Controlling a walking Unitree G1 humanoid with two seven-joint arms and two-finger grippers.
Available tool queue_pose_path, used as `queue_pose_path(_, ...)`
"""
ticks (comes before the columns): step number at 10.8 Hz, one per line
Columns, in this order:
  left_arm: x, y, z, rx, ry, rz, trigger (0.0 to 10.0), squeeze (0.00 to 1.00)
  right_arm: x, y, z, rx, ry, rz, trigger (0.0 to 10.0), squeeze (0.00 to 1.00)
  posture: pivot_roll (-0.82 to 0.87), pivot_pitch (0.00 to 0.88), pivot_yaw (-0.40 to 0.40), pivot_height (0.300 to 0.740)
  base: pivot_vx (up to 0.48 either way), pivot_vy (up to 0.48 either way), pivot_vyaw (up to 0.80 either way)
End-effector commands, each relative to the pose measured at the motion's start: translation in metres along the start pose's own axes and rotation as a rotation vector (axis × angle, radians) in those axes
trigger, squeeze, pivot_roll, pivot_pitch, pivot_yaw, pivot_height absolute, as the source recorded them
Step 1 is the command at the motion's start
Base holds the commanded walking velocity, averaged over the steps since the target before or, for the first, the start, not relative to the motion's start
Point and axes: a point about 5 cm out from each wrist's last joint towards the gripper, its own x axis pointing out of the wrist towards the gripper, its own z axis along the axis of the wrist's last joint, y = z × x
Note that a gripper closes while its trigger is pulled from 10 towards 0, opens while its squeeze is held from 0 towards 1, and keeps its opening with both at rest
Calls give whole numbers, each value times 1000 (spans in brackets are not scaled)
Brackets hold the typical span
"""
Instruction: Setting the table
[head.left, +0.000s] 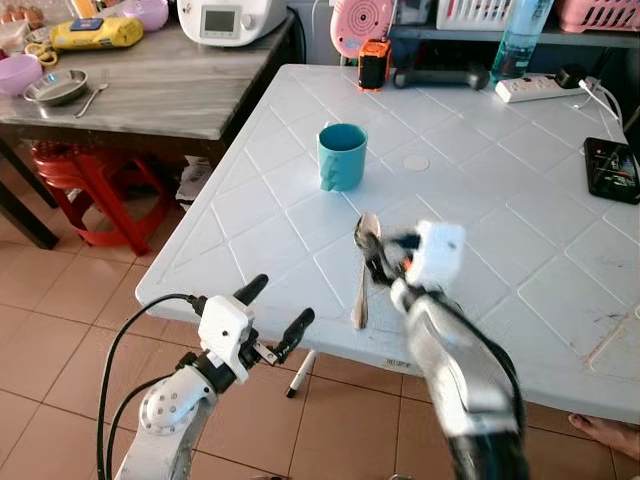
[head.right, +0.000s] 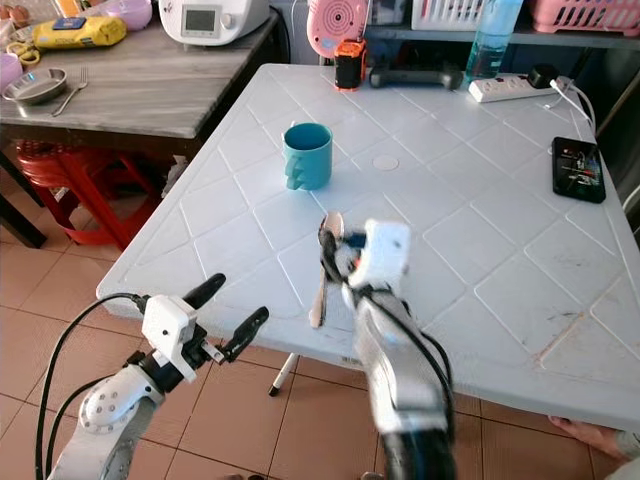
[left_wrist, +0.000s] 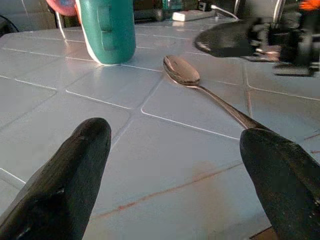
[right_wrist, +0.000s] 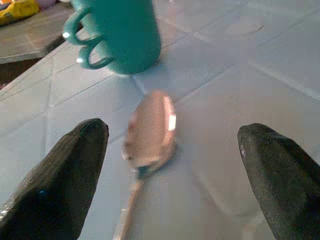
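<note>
Lying flat on the white table (head.left: 480, 190), near its front edge: a metal spoon (head.left: 364, 268), bowl end pointing toward a teal mug (head.left: 341, 156) that stands upright a little farther in. Hovering right over the spoon, the right gripper (head.left: 371, 245) with fingers spread wide, one black fingertip (right_wrist: 65, 180) on either side of the bowl in the wrist view, touching nothing (somewhat blurred, so contact with the tabletop cannot be told). Lower down, off the front edge of the table and over the tiled floor, the left gripper (head.left: 276, 312), fingers parted and empty, aimed across the tabletop at the spoon's handle. Farther back on the white table: a power strip (head.left: 538, 88), a blue bottle (head.left: 520, 40), an orange-and-black gadget (head.left: 373, 64), and a dark phone (head.left: 612, 170) near the right edge. Beside it, a wooden table (head.left: 170, 90) with a steel dish (head.left: 56, 88) and a fork (head.left: 92, 97); red stool (head.left: 92, 190) beneath.
</note>
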Motion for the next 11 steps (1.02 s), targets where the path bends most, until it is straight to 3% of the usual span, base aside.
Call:
queue_pose_path(1,-2,0,1,8,6,1,10000,0,1,13,-11,46,67,17,10000,0,11,138,66,740,0,0,0)
queue_pose_path(5,0,-4,2,5,15,-1,10000,0,5,26,-17,11,184,77,10000,0,16,130,59,740,0,0,0)
queue_pose_path(9,7,-5,1,-8,26,-33,10000,0,-7,11,-39,-43,317,51,10000,0,-14,132,90,740,0,0,0)
queue_pose_path(10,11,-6,0,-10,30,-39,10000,0,-9,8,-46,-54,358,32,8784,0,-30,134,90,740,0,0,0)
queue_pose_path(11,14,-5,-1,-13,33,-49,10000,0,-11,10,-50,-84,374,35,8706,0,-34,140,96,740,0,0,0)
